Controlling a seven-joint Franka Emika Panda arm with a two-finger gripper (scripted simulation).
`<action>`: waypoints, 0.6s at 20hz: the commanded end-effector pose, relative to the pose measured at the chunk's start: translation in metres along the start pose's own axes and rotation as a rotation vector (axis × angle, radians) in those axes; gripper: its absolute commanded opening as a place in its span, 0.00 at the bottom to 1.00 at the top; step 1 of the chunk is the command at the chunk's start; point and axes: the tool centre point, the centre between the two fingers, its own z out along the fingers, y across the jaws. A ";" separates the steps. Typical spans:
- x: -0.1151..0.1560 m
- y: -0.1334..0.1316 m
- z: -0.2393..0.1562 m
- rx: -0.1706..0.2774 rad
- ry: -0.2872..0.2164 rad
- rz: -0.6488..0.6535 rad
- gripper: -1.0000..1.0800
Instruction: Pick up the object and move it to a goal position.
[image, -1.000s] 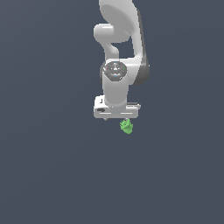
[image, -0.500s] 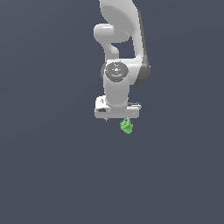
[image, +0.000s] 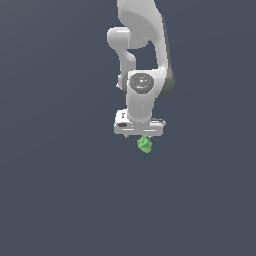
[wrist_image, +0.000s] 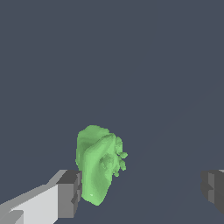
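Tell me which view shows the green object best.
The wrist view. The green object looms large there, its lumpy facets clear, sitting beside one finger with a wide gap to the other. The exterior view shows only a tiny green blob just below the gripper.

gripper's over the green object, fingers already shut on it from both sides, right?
Not shut. In the wrist view the fingers stand wide apart: one sits beside the green object, the other is far off across a clear gap. The gripper is indeed over the object.
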 end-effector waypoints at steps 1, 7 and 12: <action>-0.004 -0.008 0.007 -0.005 0.014 0.022 0.96; -0.015 -0.026 0.020 -0.013 0.046 0.072 0.96; -0.020 -0.034 0.026 -0.015 0.061 0.094 0.96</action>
